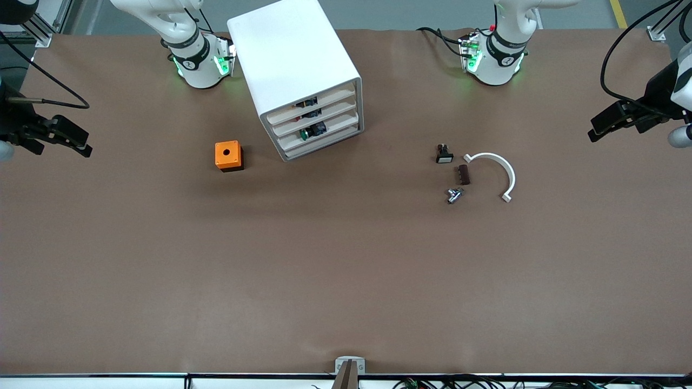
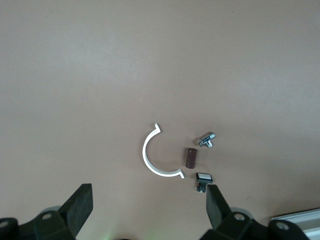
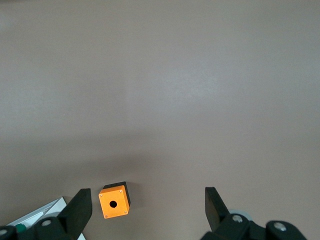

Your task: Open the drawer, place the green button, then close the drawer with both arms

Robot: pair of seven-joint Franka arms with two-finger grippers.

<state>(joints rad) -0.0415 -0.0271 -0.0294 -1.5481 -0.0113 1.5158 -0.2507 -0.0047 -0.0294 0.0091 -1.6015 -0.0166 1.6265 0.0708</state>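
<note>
The white cabinet [image 1: 294, 59] stands between the arm bases, its three drawers facing the front camera. The third drawer down [image 1: 338, 125] sits pushed in, level with the others. The green-capped button [image 1: 304, 133] with its blue part lies in that drawer. My left gripper [image 1: 597, 128] hangs open and empty over the left arm's end of the table; in its wrist view [image 2: 148, 205] nothing is between the fingers. My right gripper [image 1: 81, 141] hangs open and empty over the right arm's end, also seen in its wrist view [image 3: 148, 207].
An orange cube with a round hole [image 1: 228, 155] [image 3: 114, 201] sits beside the cabinet toward the right arm's end. Toward the left arm's end lie a black switch with a white cap [image 1: 444, 155] [image 2: 203, 178], a white half ring [image 1: 494, 167], a brown piece [image 1: 464, 174] and a metal part [image 1: 454, 195].
</note>
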